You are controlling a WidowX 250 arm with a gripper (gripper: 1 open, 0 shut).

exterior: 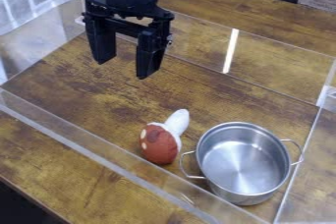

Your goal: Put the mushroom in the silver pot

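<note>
The mushroom (pixel 161 139) lies on its side on the wooden table, its reddish-brown cap toward the camera and its cream stem pointing back. Right beside it, to the right, stands the silver pot (pixel 242 161), round and shiny, with nothing inside and thin wire handles. My black gripper (pixel 125 53) hangs over the table at the upper left, pointing down, well apart from the mushroom and behind it. Its two fingers stand wide open with nothing between them.
Clear acrylic walls (pixel 79 130) fence the work area along the front and the right side (pixel 323 95). The wooden table (pixel 79 95) shows bare planks between the gripper and the mushroom.
</note>
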